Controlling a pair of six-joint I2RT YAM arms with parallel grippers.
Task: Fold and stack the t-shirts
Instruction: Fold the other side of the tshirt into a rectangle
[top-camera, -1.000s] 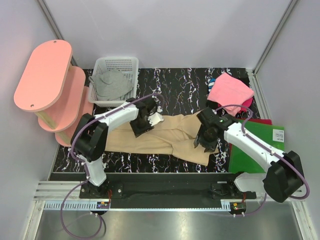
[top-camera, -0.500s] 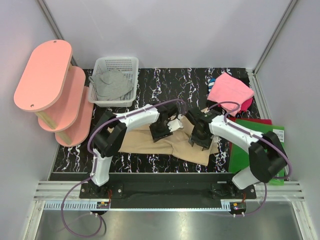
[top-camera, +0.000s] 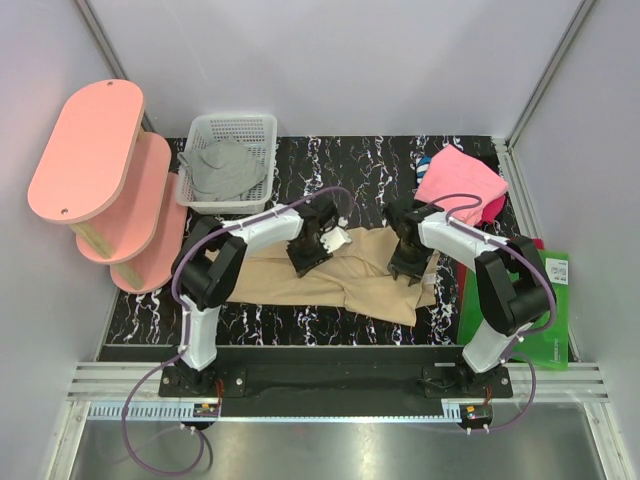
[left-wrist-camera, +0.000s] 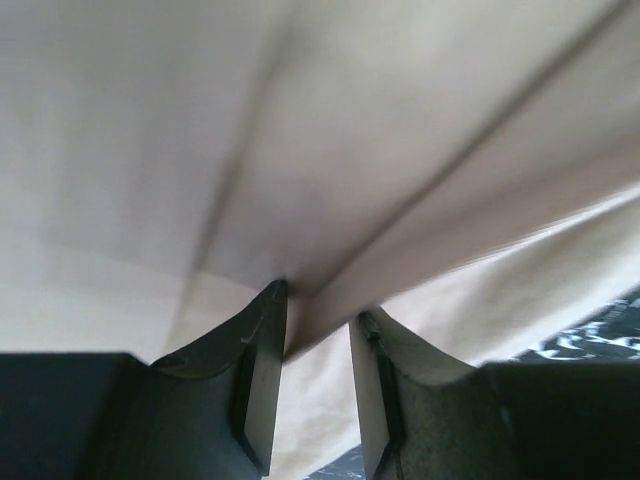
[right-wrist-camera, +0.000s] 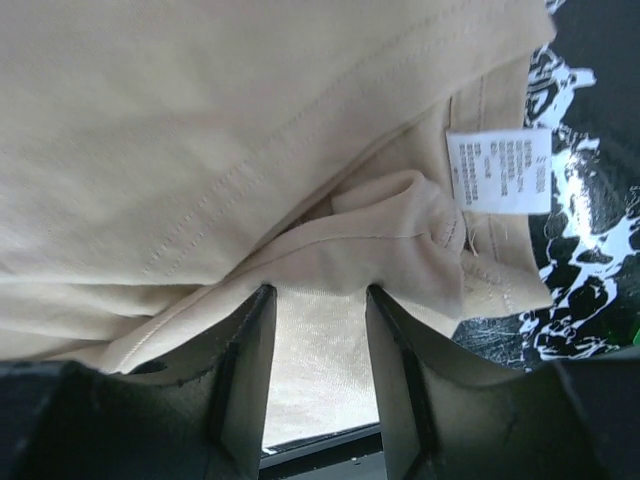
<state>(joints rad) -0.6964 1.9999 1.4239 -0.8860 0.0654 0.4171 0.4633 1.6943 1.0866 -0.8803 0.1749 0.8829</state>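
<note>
Tan shirt (top-camera: 330, 282) lies rumpled on the table (top-camera: 360, 165), between the arms. Left tool (left-wrist-camera: 318, 300) is narrow, pinching a ridge of its cloth. Right tool (right-wrist-camera: 318, 290) is half-closed near the label (right-wrist-camera: 497, 170); a hem fold crosses its tips, grip uncertain. Best to confirm both holds, then lift evenly with the cloth taut. Farther: grey shirt (top-camera: 222, 168) in basket (top-camera: 235, 122), pink shirt (top-camera: 460, 180) far right.

Cloth items: one tan t-shirt (top-camera: 330, 285), one grey t-shirt (top-camera: 222, 170), one pink t-shirt (top-camera: 458, 183); more under the pink one. One basket (top-camera: 234, 120). One green sheet (top-camera: 553, 335). One pink shelf unit (top-camera: 85, 150).
</note>
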